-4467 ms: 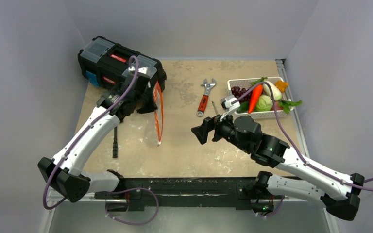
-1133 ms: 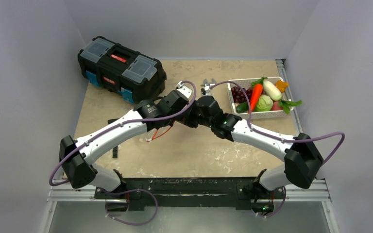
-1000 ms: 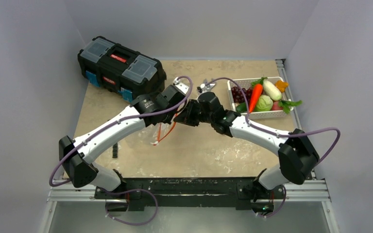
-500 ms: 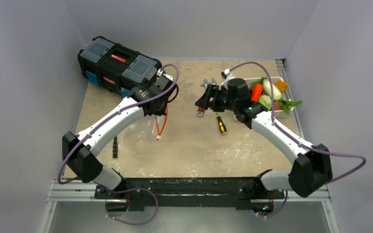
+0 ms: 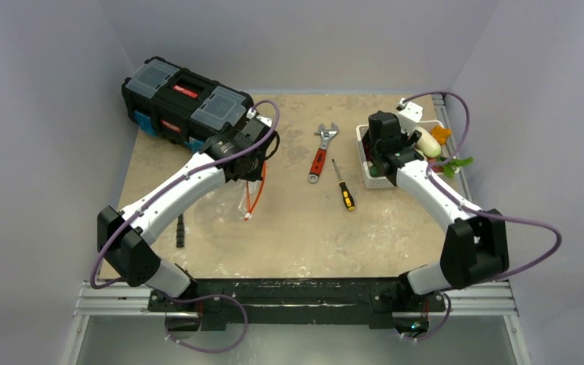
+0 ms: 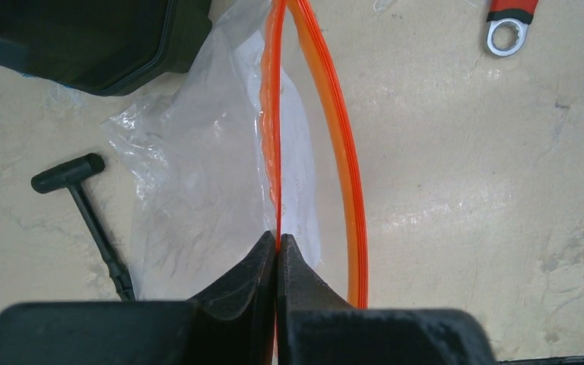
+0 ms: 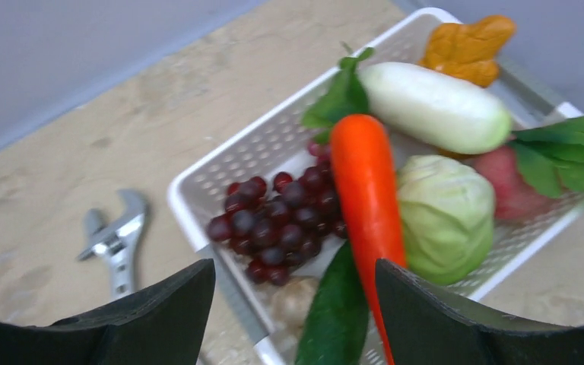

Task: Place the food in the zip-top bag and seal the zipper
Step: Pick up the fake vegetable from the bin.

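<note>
The table [image 5: 296, 228] carries a black toolbox [image 5: 190, 103] at its far left corner. The top view shows its full outline; the left wrist view shows only one dark corner.

The white slotted basket [image 5: 372, 179] stands at the far right. In the top view the right arm covers most of it. The right wrist view shows the contents:
- carrot [image 7: 365, 190], lying across the middle
- grape bunch [image 7: 274, 220], to its left
- radish [image 7: 433, 106], along the far side
- orange piece [image 7: 468, 49], in the far corner
- cabbage [image 7: 445, 217], to the right of the carrot
- pink-red fruit [image 7: 509, 190] and leafy greens [image 7: 570, 152], at the right edge

The zip-top bag [image 6: 190, 190] is left of centre, just in front of the toolbox. No food is visible in it. In the top view it appears mainly as the orange loop of the zipper [image 5: 257, 182]. The left wrist view shows the crinkled clear film.

The left gripper [image 6: 277, 251] is pressed together on one lip of the zipper. The other lip bows away from it, so the mouth is open.

The right gripper [image 7: 293, 266] hovers over the basket with its fingers spread, holding nothing.

The red-handled wrench [image 5: 319, 152] and the screwdriver [image 5: 343, 188] lie between bag and basket. A black T-handled tool [image 6: 84, 198] lies beside the bag.
</note>
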Available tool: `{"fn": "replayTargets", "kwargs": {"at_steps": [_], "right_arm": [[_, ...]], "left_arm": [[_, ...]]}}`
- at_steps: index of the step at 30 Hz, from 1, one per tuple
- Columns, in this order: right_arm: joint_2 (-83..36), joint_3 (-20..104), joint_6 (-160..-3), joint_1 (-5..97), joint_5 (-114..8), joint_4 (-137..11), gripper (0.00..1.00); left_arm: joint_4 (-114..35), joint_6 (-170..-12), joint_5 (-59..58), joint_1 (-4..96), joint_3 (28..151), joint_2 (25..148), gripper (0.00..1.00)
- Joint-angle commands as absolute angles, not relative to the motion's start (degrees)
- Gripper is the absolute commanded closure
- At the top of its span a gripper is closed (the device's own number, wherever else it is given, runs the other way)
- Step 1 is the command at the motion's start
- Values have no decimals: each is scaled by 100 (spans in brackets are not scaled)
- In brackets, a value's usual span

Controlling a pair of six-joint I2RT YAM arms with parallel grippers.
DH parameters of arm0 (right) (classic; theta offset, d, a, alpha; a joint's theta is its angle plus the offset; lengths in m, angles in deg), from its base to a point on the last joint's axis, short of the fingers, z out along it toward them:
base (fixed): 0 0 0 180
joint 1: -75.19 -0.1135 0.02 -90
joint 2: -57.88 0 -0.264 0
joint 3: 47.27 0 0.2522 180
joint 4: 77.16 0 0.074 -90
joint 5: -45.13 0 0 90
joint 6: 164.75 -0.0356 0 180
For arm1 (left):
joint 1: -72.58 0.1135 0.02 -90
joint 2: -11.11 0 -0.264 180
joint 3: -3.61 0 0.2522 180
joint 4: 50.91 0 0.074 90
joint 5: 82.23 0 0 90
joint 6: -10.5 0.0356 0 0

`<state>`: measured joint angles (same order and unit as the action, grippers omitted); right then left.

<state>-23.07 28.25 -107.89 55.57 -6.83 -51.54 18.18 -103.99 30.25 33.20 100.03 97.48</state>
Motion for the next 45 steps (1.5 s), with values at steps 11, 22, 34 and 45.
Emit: {"fn": "replayTargets", "kwargs": {"at_steps": [11,22,34,45], "right_arm": [[-2960,2784,-10609,5820,880,-5212,22],[-3581,2783,-10589,5879,749,-5379,34],[-3878,2839,-10522,5919,910,-5408,52],[-3242,3105,-10689,5919,774,-4802,94]], "left_arm": [[1647,-10340,2905,3406,10051,9639,100],[1624,-10314,2889,3407,10008,9644,100],[1622,-10289,2848,3408,9999,9598,100],[1609,-10262,2868,3408,9981,9449,100]]}}
